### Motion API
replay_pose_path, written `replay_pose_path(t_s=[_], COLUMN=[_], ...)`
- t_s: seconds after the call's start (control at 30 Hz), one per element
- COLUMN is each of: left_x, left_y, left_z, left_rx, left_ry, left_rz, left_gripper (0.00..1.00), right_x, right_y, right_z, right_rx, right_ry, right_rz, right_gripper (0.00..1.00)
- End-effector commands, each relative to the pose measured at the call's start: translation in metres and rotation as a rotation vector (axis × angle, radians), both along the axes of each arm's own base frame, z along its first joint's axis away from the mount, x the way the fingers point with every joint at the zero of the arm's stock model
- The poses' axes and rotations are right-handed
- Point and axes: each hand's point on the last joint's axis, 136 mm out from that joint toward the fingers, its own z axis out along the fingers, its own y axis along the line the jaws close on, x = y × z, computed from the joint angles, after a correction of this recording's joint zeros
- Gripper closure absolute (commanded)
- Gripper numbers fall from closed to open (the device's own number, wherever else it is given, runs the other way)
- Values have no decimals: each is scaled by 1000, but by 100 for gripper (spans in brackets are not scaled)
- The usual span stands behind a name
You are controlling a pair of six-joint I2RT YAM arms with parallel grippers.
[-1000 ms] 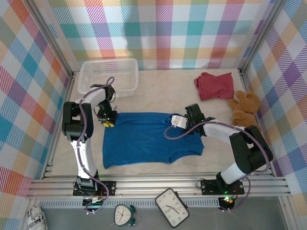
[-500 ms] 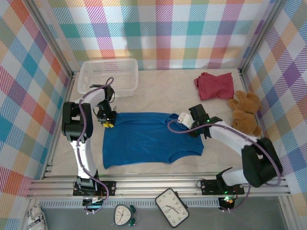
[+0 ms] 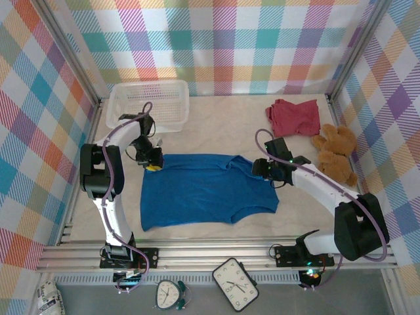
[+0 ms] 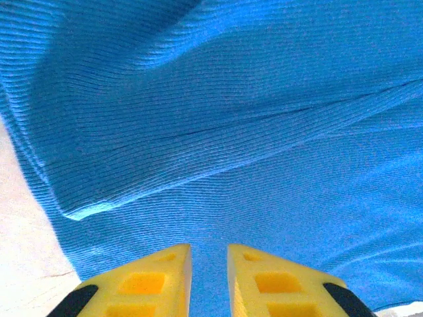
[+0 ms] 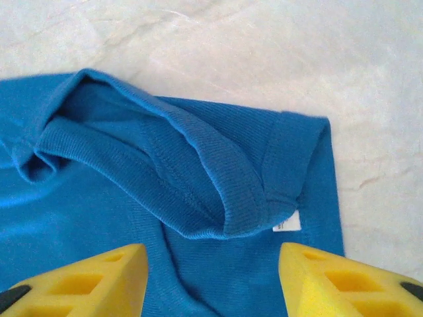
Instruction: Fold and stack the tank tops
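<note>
Nothing was folded yet: my left pincer (image 4: 209, 249) was empty above the flat blue tank top (image 3: 203, 190), my right pincer (image 5: 211, 251) hung open.

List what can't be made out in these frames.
Right wrist view: print on the small white label; too small.
Top view: whether the dark red crumpled heap is one top or two; folds hide it.
</note>
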Motion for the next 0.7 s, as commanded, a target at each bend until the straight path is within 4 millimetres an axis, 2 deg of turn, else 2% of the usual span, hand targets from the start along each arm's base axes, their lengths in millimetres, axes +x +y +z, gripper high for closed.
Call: replay_pose_path(t_s=[0.0, 0.07, 0.17, 0.27, 0.47, 0.67], left_x=[-4, -3, -2, -1, -2, -4], left_y=[-4, -4, -5, -7, -5, -3], left_z=[6, 6, 5, 4, 0, -1], left_rx=[-32, -31, -35, -46, -35, -21], left_ry=[-4, -8, -7, 0, 8, 12], left_rz=[16, 11, 9, 9, 4, 1], left_gripper=[78, 78, 78, 78, 78, 78], right_x=[1, 1, -2, -4, -8, 10], right_y=[5, 1, -9, -8, 1, 5], right_z=[4, -2, -10, -20, -39, -41], right_rx=[260, 330, 304, 397, 518, 590], right_ry=[59, 83, 128, 162, 251, 213], right_rz=[-285, -383, -454, -554, -672, -711], right_gripper=[48, 51, 54, 55, 41, 40])
